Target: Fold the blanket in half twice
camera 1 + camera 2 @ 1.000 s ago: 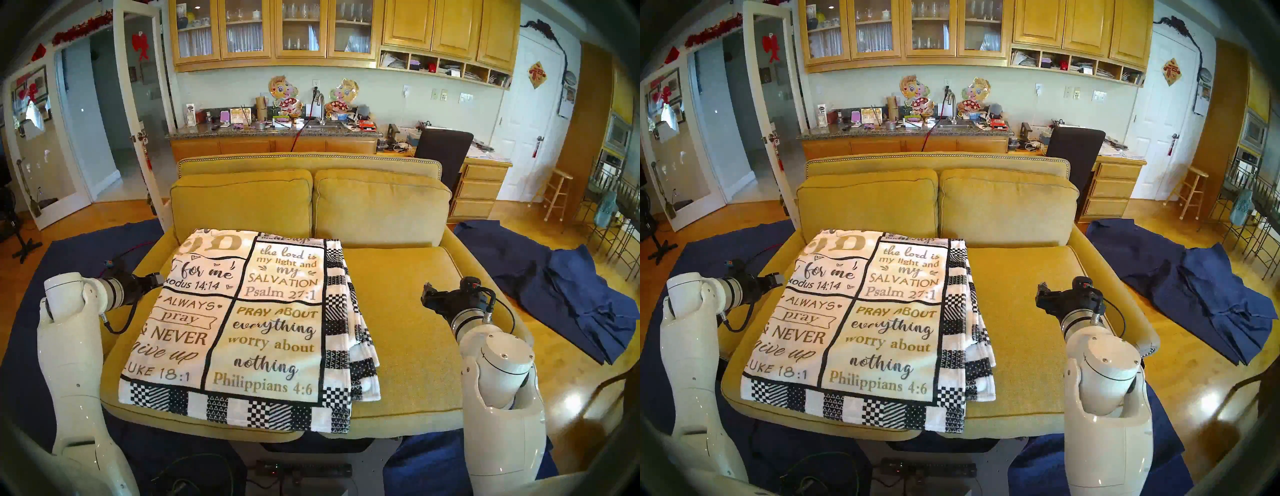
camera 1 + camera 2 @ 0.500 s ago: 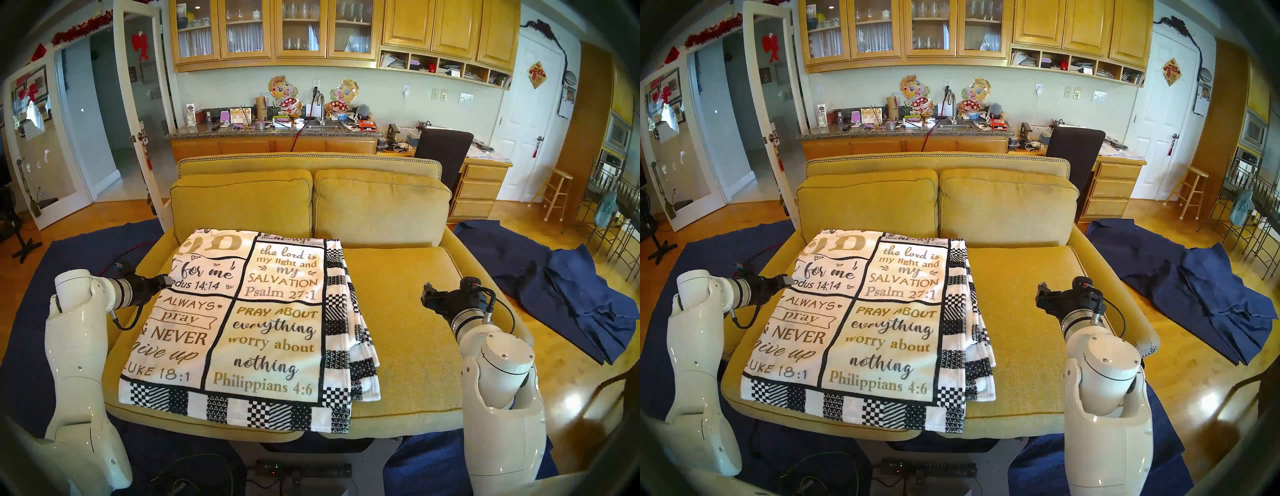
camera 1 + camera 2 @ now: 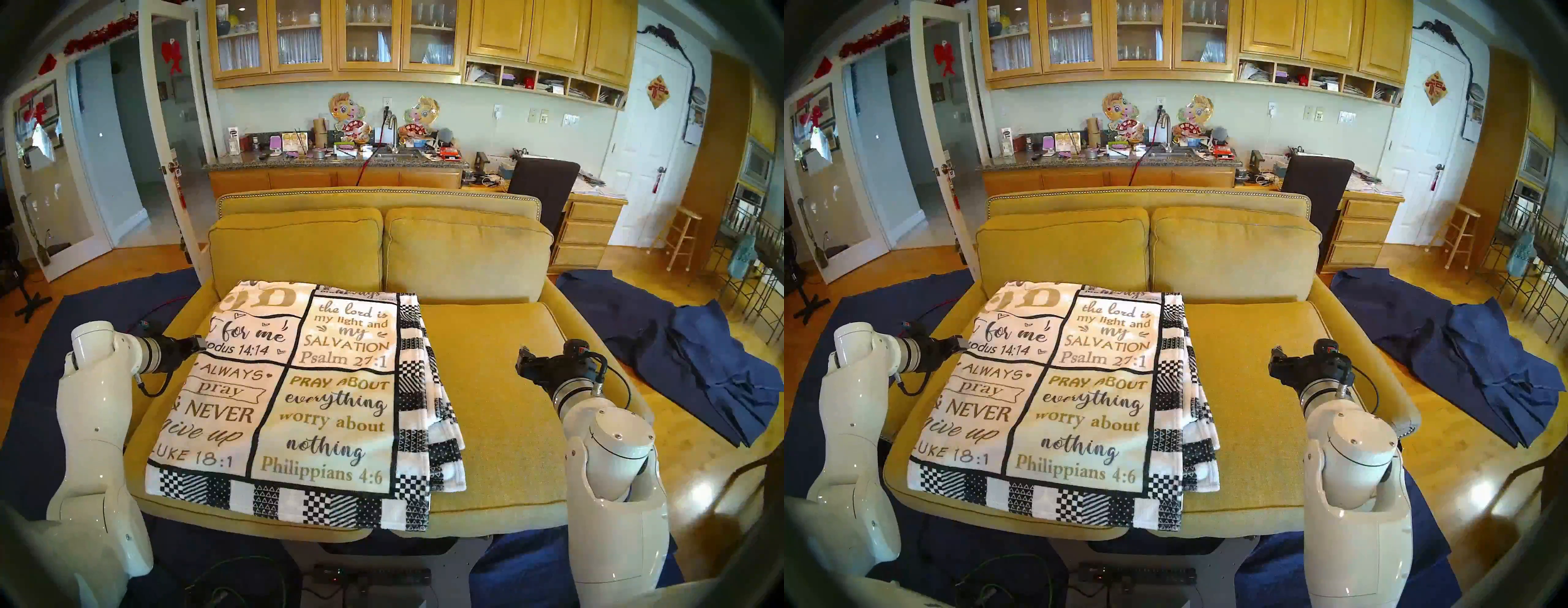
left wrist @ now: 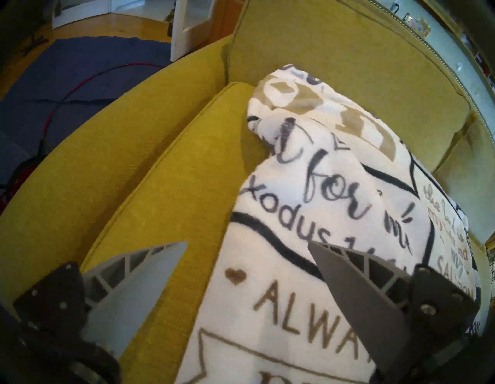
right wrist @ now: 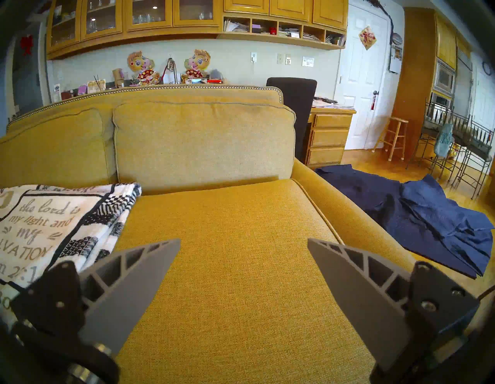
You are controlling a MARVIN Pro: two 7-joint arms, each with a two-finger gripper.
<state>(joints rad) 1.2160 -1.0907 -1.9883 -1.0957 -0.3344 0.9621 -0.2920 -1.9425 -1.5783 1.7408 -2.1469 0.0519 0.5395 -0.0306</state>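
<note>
The blanket [image 3: 297, 399] [image 3: 1055, 399] lies folded in stacked layers on the left half of the yellow sofa seat [image 3: 496, 407], white with gold and grey lettering and a black-and-white patchwork border. My left gripper [image 3: 199, 343] [image 3: 962, 342] [image 4: 246, 244] is open at the blanket's left edge, one finger [image 4: 348, 289] over the fleece [image 4: 308, 214], the other finger [image 4: 139, 270] over bare seat. My right gripper [image 3: 522, 361] [image 3: 1276, 358] [image 5: 243, 241] hangs open over the bare right half of the seat, clear of the blanket [image 5: 53, 228], holding nothing.
Two back cushions [image 3: 466, 254] stand behind the seat. Navy blue cloths [image 3: 700, 365] lie on the floor to the right, and more navy cloth [image 3: 97, 305] to the left with a red cable. A power strip [image 3: 369, 577] and cables lie below the sofa's front edge.
My left arm has swung in toward the sofa, bringing its gripper from beside the blanket's left edge to over that edge. The right arm and the blanket have not moved.
</note>
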